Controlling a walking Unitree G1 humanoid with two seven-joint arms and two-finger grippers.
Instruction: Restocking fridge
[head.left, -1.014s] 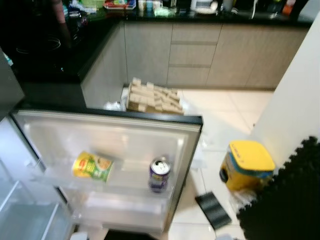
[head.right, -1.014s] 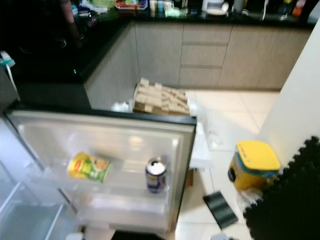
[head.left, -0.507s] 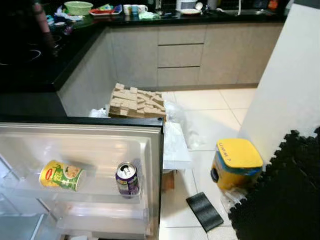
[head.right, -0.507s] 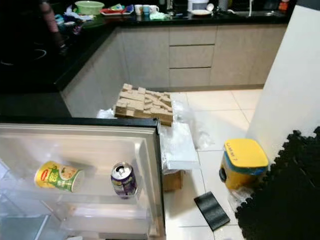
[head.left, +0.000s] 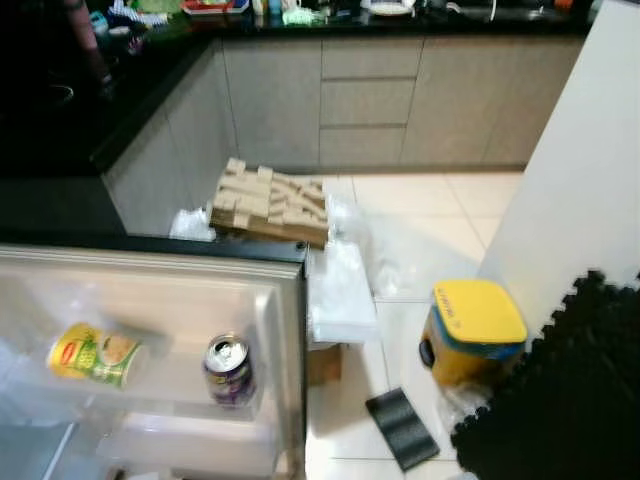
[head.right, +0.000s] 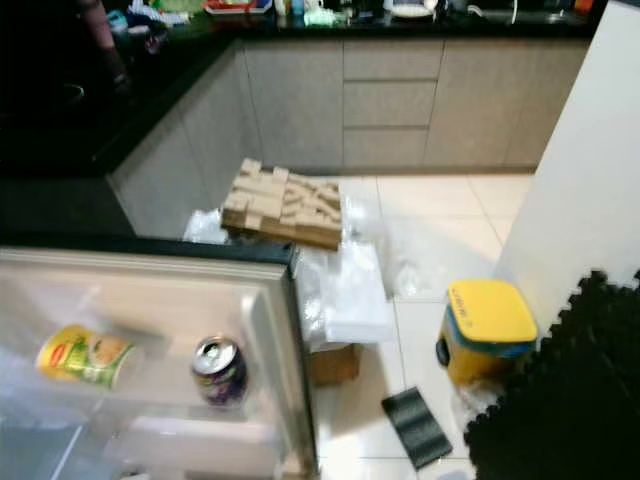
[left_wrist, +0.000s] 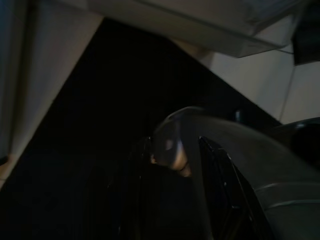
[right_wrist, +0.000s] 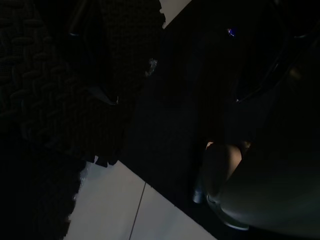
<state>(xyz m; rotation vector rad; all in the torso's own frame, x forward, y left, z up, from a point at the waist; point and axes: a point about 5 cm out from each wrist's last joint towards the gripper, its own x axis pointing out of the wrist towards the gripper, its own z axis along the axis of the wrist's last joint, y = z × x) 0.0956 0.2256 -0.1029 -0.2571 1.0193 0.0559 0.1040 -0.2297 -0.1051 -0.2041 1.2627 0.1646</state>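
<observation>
We see the open fridge door (head.left: 270, 300) low on our left, so our left arm is the nearer one. On its clear plastic door shelf (head.left: 150, 375) a purple metal can (head.left: 229, 370) stands upright, and a yellow-green cup (head.left: 92, 354) lies on its side, long axis across the shelf. We cannot tell either claw's state; both wrist views are dark.

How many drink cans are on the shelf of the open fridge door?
1. A yellow-green cup lies on its side at the left. A purple can stands upright to its right. Others may be hidden beyond the picture's edge.
</observation>
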